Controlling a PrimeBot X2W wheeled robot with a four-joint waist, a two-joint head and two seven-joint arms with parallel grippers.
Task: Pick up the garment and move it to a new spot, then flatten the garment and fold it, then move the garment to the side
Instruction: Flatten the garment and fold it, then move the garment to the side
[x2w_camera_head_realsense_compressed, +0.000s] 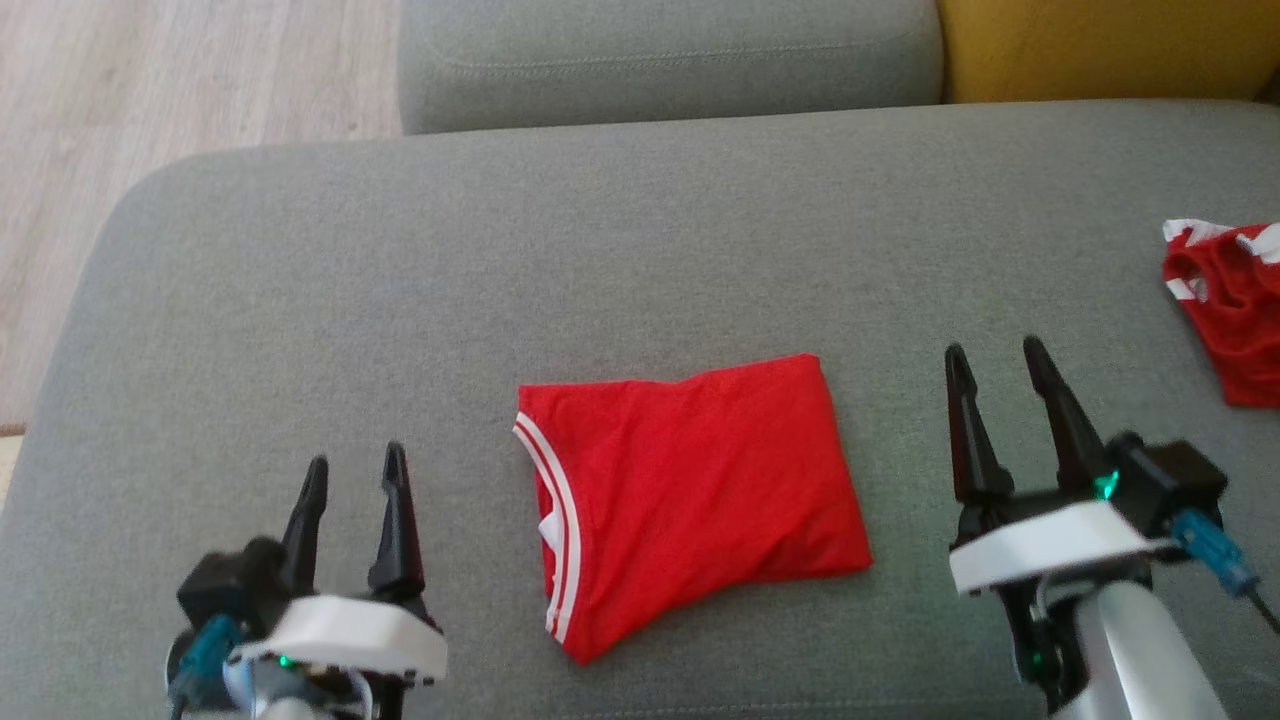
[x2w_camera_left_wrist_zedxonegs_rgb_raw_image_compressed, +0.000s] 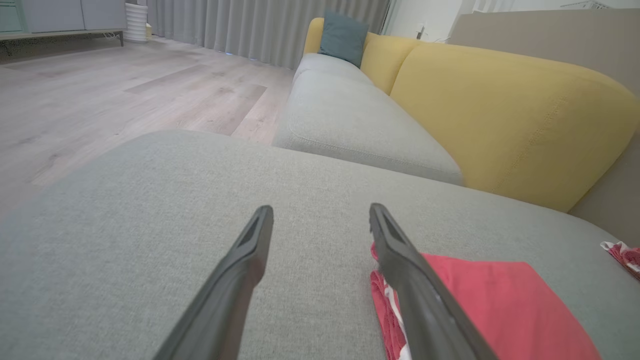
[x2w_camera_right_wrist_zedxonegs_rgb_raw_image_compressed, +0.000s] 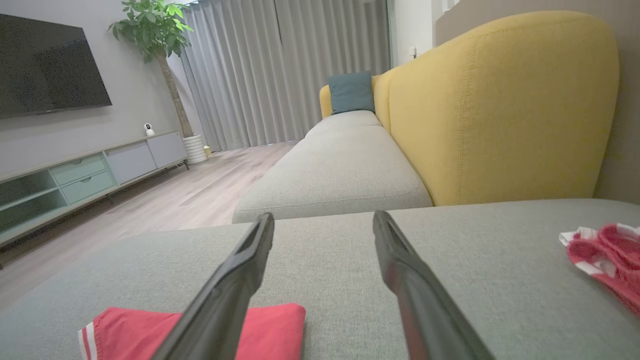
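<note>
Shirt (x2w_camera_head_realsense_compressed: 690, 480) lies folded between spread, empty left claw (x2w_camera_head_realsense_compressed: 356, 455) and right claw (x2w_camera_head_realsense_compressed: 994, 346); all layers should be pinched, lifted level.

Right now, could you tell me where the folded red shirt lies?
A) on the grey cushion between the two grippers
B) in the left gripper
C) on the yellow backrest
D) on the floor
A: the shirt lies on the grey cushion, left gripper and right gripper open beside it.
</note>
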